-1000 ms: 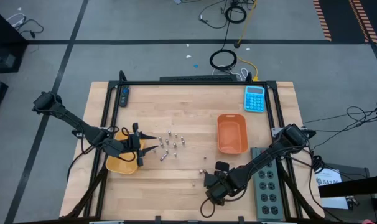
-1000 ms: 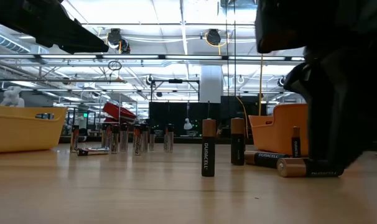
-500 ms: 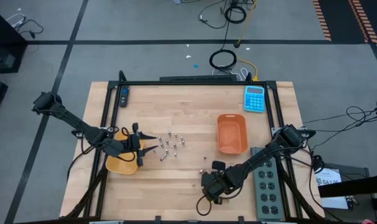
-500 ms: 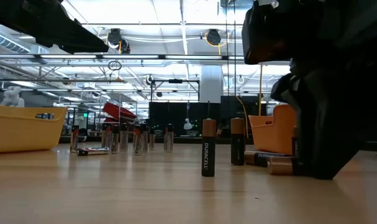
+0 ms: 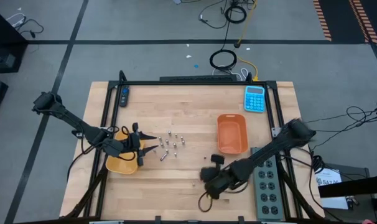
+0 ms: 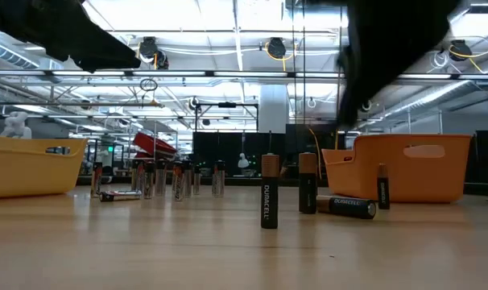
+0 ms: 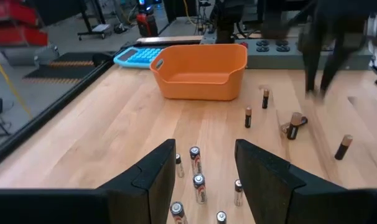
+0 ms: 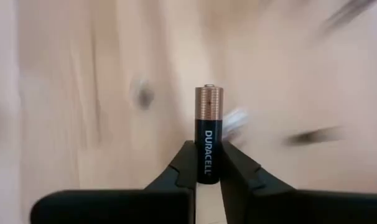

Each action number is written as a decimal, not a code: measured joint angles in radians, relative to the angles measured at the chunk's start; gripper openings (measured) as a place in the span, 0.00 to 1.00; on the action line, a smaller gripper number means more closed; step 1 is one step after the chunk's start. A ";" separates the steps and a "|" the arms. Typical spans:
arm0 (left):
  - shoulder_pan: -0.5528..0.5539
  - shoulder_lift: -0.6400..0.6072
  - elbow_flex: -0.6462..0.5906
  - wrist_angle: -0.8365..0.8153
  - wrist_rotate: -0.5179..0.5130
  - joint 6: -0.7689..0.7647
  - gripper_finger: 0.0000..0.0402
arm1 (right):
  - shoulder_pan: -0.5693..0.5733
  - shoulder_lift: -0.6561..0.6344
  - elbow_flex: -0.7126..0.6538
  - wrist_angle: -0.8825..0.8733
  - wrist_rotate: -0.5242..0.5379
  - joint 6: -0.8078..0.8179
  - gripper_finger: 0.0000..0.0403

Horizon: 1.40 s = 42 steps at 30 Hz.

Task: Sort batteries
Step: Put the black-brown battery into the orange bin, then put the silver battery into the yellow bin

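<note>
**Right claw pinches one battery above the tabletop**

High view: the right claw (image 5: 212, 163) sits at about 5 o'clock on the tabletop (image 5: 188, 106), blurred. The left claw (image 5: 152, 144) is at 9 o'clock beside the yellow tray (image 5: 117, 165), facing the batteries (image 5: 170, 143).

Low view: batteries stand and lie before the orange tray (image 6: 405, 165).

Left wrist: fingers (image 7: 152, 174) spread.

Right wrist: fingers (image 8: 179, 171) pinch a battery (image 8: 208, 134), probably lifted.

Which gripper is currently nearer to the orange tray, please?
The right. The right gripper, shut on a battery, hangs just off the orange tray at its near-left corner. The left gripper, open, is across the table by the yellow tray.
</note>
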 joint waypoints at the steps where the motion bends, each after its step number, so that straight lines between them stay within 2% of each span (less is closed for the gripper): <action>1: 0.001 0.000 0.000 0.000 -0.001 -0.014 0.44 | 0.005 -0.036 0.002 -0.035 0.042 0.013 0.05; 4: 0.000 0.000 0.000 0.001 -0.011 -0.037 0.44 | 0.023 -0.125 -0.003 -0.226 0.117 0.085 0.05; 9: 0.012 0.000 0.000 0.000 0.005 -0.071 0.44 | -0.005 -0.221 -0.001 -0.640 0.148 0.339 0.05; 12: 0.035 0.000 0.000 -0.004 0.023 -0.092 0.44 | -0.027 -0.238 -0.002 -0.740 0.149 0.381 0.06; 14: 0.057 0.000 0.000 -0.011 0.025 -0.091 0.44 | -0.055 -0.248 -0.002 -0.749 0.152 0.377 0.12; 19: 0.109 0.000 0.000 -0.033 0.086 -0.088 0.44 | -0.117 -0.246 -0.002 -0.752 0.147 0.341 0.36; 22: 0.114 0.000 0.000 -0.057 0.062 -0.047 0.46 | -0.125 -0.247 -0.002 -0.750 0.144 0.313 0.45; 24: 0.114 0.000 0.000 -0.064 0.053 0.029 0.47 | -0.125 -0.247 -0.002 -0.724 0.145 0.289 0.47; 26: 0.114 0.000 0.000 -0.056 0.052 0.078 0.48 | -0.120 -0.253 -0.002 -0.627 0.145 0.255 0.47; 31: 0.130 0.000 0.000 -0.016 0.059 0.012 0.46 | -0.112 -0.229 0.000 -0.302 0.101 0.084 0.42; 37: 0.138 0.003 0.000 0.000 0.051 -0.009 0.32 | -0.145 -0.108 0.000 -0.045 -0.082 -0.087 0.39; 42: 0.120 0.003 0.000 -0.004 0.071 -0.012 0.24 | -0.143 -0.052 0.000 0.023 -0.143 -0.123 0.41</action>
